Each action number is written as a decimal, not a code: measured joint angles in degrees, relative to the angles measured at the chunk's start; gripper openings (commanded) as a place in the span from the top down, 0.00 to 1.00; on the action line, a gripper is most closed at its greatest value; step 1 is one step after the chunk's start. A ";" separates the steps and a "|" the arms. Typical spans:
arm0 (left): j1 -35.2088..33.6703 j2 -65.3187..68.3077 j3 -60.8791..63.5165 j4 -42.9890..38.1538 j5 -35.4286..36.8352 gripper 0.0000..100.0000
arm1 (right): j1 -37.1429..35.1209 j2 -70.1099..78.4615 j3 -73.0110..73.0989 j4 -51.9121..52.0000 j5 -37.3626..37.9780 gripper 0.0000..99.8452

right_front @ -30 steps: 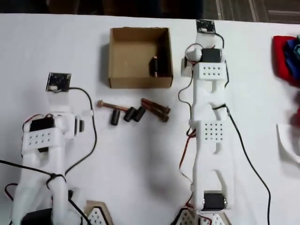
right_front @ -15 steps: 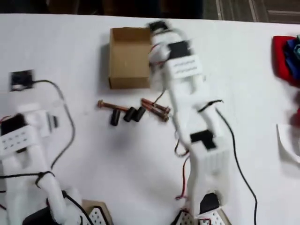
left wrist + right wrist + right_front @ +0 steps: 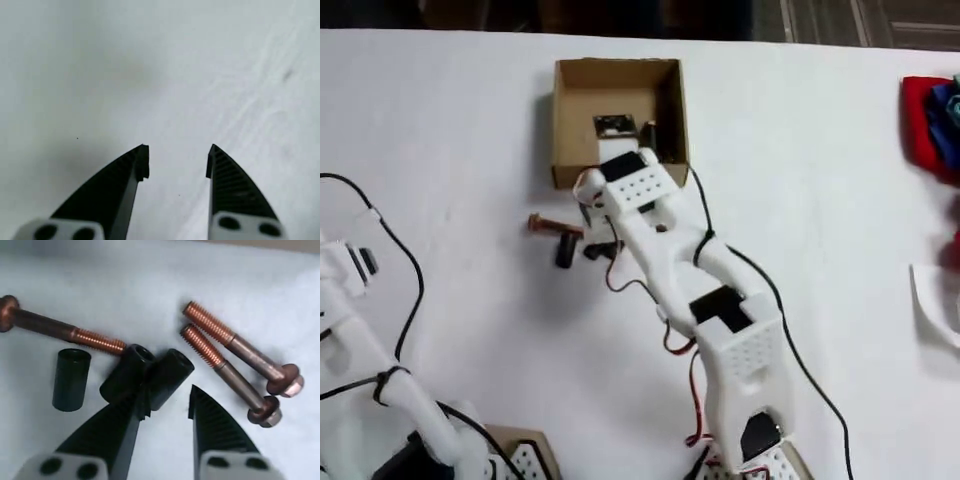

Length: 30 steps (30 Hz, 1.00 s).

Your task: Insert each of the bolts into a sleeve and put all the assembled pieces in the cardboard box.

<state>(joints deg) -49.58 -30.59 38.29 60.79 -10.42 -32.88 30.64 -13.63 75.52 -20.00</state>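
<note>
Three copper bolts lie on the white table: one [image 3: 50, 327] alone, two [image 3: 240, 347] [image 3: 227, 372] side by side. Between them are three black sleeves [image 3: 71, 379] [image 3: 127, 372] [image 3: 167, 377], the last two touching. My right gripper [image 3: 168, 399] hangs open just above the touching pair, holding nothing. From above, the right arm [image 3: 640, 195] covers most of the pile; one bolt [image 3: 555, 224] and a sleeve [image 3: 565, 250] show beside it. The cardboard box [image 3: 582, 110] behind holds a dark piece [image 3: 648, 135]. My left gripper [image 3: 177, 162] is open over bare table.
The left arm [image 3: 350, 330] stands at the table's left edge with its cable looping beside it. A red cloth [image 3: 930, 120] and a white object [image 3: 935, 300] lie at the right edge. Red and black wires trail from the right arm.
The right arm swung left from beside the box to over the bolts and sleeves. The left arm pulled away toward the left edge.
</note>
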 measured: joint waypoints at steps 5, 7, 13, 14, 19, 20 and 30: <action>0.00 0.00 0.00 0.00 0.00 0.79 | -0.09 0.35 0.00 0.00 -0.44 0.87; 0.00 0.00 0.00 0.00 0.00 0.79 | 0.00 0.88 0.00 -0.35 -0.44 0.87; 0.00 0.00 0.00 0.00 0.00 0.79 | 0.26 4.84 -0.44 -2.46 -0.44 0.87; 0.00 0.00 0.00 0.00 0.00 0.79 | 0.53 5.80 -1.41 -2.55 -0.53 0.87; 0.00 0.00 0.00 0.62 0.00 0.79 | 0.79 10.11 -7.30 0.70 -0.62 0.97; 0.00 0.00 0.00 0.97 0.00 0.79 | 0.97 10.90 -8.70 1.93 -0.62 0.99; 0.70 0.09 0.00 1.23 0.18 0.79 | 1.41 14.33 -21.63 19.34 6.68 0.98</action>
<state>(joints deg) -48.88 -30.51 38.29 62.02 -10.24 -31.47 44.97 -35.25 94.86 -13.32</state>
